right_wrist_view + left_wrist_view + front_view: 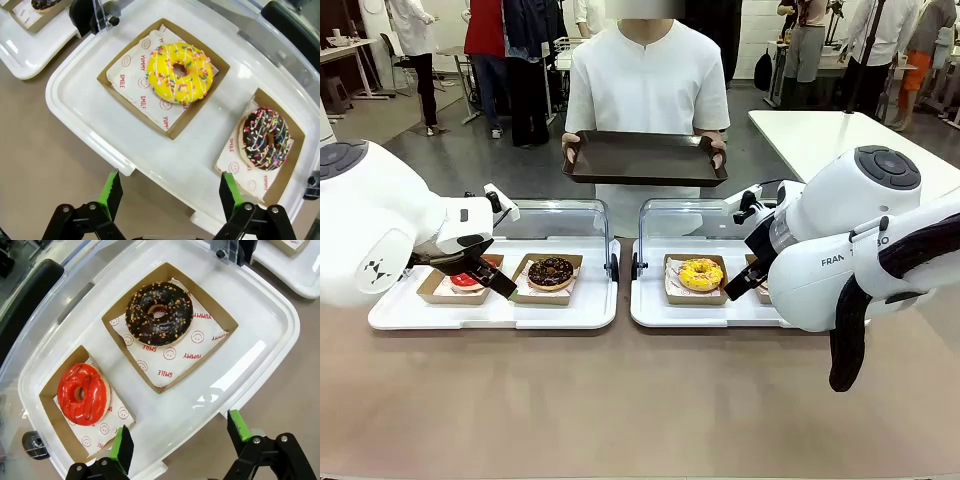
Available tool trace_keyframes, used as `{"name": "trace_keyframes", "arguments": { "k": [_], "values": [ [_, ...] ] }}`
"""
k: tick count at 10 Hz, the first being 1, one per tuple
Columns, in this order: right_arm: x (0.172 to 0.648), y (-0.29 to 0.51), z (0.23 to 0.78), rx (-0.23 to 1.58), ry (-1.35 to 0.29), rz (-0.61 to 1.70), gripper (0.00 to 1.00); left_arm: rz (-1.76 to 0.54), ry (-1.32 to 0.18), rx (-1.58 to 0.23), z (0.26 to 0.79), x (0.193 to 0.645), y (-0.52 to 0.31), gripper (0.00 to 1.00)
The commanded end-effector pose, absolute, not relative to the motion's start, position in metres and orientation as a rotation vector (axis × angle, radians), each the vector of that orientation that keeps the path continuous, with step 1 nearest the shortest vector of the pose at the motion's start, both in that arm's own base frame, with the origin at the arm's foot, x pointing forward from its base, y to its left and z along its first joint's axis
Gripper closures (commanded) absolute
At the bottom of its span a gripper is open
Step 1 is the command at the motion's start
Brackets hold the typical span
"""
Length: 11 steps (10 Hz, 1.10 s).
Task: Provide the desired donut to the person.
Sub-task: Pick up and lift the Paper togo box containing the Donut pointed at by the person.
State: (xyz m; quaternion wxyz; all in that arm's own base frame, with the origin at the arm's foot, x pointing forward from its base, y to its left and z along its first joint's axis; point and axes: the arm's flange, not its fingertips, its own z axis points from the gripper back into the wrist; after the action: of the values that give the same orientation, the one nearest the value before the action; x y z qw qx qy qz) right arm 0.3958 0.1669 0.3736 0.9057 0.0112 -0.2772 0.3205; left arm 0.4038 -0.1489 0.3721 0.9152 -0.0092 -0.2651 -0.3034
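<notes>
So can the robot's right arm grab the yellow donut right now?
Probably yes. The right gripper hangs open near the yellow donut, which sits uncovered in its paper box on the white tray. The clear lid stands raised behind it, and nothing lies between.

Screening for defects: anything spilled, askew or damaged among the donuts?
Nothing stands out: the red donut, chocolate nut donut, yellow sprinkled donut and chocolate sprinkled donut each sits whole in its cardboard box.

Donuts [701,274] boxed, untouched; person [647,90] holding tray [645,158].
</notes>
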Motion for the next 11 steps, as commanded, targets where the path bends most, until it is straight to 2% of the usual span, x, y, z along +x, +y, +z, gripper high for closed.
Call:
{"name": "trace_keyframes", "arguments": {
  "k": [1, 11],
  "values": [
    [0.3958, 0.1669, 0.3736, 0.023, -0.572, 0.662, 0.00, -0.624, -0.546, -0.019, 0.3721, 0.4037, -0.1490, 0.00],
    [0.3958, 0.1669, 0.3736, 0.023, -0.572, 0.662, 0.00, -0.624, -0.546, -0.019, 0.3721, 0.4037, -0.1490, 0.00]
  ]
}}
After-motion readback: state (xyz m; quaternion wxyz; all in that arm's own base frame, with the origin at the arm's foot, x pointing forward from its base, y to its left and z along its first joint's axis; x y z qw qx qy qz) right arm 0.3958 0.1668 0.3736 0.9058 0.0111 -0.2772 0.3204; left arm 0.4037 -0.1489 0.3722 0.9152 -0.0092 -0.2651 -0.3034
